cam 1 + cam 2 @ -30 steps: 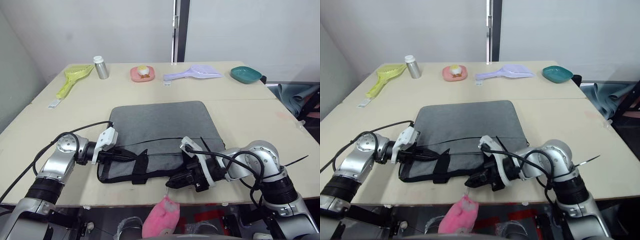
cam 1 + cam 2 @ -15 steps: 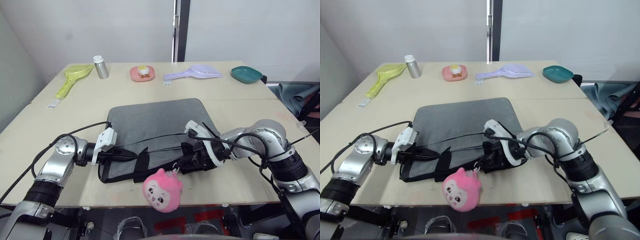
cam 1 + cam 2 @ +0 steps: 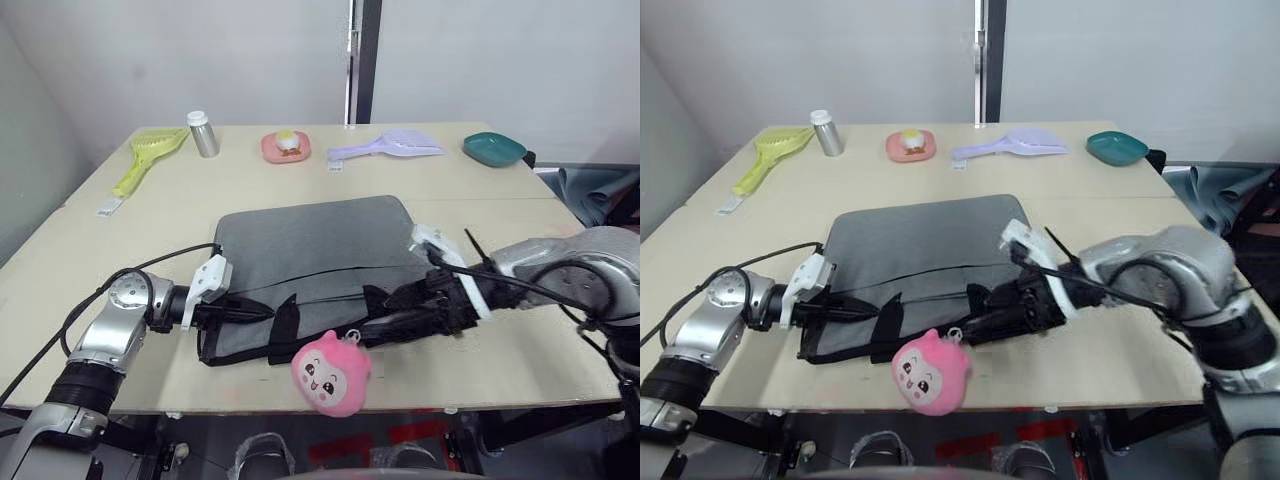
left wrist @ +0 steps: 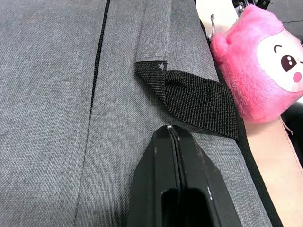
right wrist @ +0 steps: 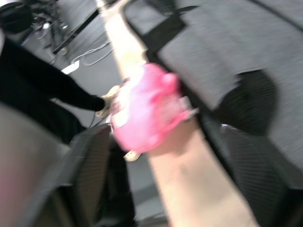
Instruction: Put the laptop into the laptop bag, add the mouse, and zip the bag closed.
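Head stereo eyes look forward and down over the beige table (image 3: 500,200). Both wrist cameras sit close, sharing the grey fabric laptop bag (image 4: 47,94) and pink plush toy (image 5: 147,111).

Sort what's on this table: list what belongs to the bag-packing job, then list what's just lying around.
Belongs to the job:
- laptop bag
- left gripper, fingers shut, at the bag's near left edge
- right gripper, at the bag's near edge

Just lying about:
- pink plush toy, lying by the bag's near edge
- yellow-green scoop
- silver can
- pink dish
- lilac scoop
- teal bowl
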Tool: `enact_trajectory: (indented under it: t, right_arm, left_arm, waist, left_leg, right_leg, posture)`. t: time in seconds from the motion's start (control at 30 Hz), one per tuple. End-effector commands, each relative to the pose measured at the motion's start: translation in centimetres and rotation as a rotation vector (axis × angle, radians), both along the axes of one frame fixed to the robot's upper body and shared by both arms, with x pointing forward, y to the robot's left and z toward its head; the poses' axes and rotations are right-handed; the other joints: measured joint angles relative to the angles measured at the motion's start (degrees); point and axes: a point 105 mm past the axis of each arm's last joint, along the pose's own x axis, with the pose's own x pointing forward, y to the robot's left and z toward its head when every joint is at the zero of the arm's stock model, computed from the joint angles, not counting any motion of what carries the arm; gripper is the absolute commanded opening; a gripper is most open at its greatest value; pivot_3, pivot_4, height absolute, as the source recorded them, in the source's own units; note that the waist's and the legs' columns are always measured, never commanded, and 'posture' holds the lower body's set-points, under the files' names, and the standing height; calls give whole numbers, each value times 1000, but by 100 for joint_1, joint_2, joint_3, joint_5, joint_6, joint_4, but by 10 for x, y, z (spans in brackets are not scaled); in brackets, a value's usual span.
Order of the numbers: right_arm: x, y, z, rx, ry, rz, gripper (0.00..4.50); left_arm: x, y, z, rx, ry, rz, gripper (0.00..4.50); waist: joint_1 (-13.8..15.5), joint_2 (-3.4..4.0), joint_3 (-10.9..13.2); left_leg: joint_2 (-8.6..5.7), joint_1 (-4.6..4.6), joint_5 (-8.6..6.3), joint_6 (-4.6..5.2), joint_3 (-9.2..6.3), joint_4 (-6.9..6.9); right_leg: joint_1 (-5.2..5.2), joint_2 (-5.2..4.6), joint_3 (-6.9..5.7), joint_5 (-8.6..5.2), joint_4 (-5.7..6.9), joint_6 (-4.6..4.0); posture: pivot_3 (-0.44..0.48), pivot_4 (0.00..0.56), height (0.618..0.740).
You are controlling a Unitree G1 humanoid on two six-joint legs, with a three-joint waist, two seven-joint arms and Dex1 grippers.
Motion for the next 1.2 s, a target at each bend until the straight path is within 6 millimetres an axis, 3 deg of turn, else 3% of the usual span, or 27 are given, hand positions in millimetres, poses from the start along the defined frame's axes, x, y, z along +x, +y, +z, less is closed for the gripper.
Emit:
enact_trajectory:
  t: [0.03,0.23,0.37,0.83,1.03,1.2]
  right_arm:
    - [-17,10,12,49,-23,109,4451]
    - [-15,27,-35,-17,95,66,4451]
    - [-14,24,-57,-12,191,-5,4451]
    - [4,51,-52,118,187,-46,4451]
    - [6,62,-71,36,175,-50,4451]
    - [2,69,-74,27,166,-23,2971]
  left_arm:
    - [3,2,-5,32,20,-1,0]
    - [5,2,-3,45,17,-28,0]
    - [4,6,0,56,14,-29,0]
    - [0,10,0,73,20,-28,0]
    - [0,8,0,67,16,-28,0]
    - [1,8,0,66,14,-24,0]
  waist:
    - [-8,0,0]
    - [-7,-2,-2]
    - [16,-3,-2]
    - [-42,-2,-1]
    - [-34,-1,-1]
    - [-33,-1,-1]
  left_leg:
    - [0,0,0,0,2,0]
    - [0,2,3,1,0,21]
    - [-2,-5,3,1,-3,25]
    - [0,-3,3,0,-2,18]
    - [0,-3,3,-1,-3,19]
    - [0,-3,3,-1,-4,16]
  right_leg:
    - [1,0,2,0,1,0]
    - [1,-1,5,0,26,-2]
    - [-2,-5,1,0,19,-1]
    - [-8,-2,1,-1,21,-4]
    - [-6,-3,-1,-1,21,-3]
    - [-7,-3,-2,-1,21,-3]
  posture:
    - [0,150,740]
    - [0,150,740]
    - [0,150,740]
    - [0,150,740]
    - [0,150,740]
    - [0,150,740]
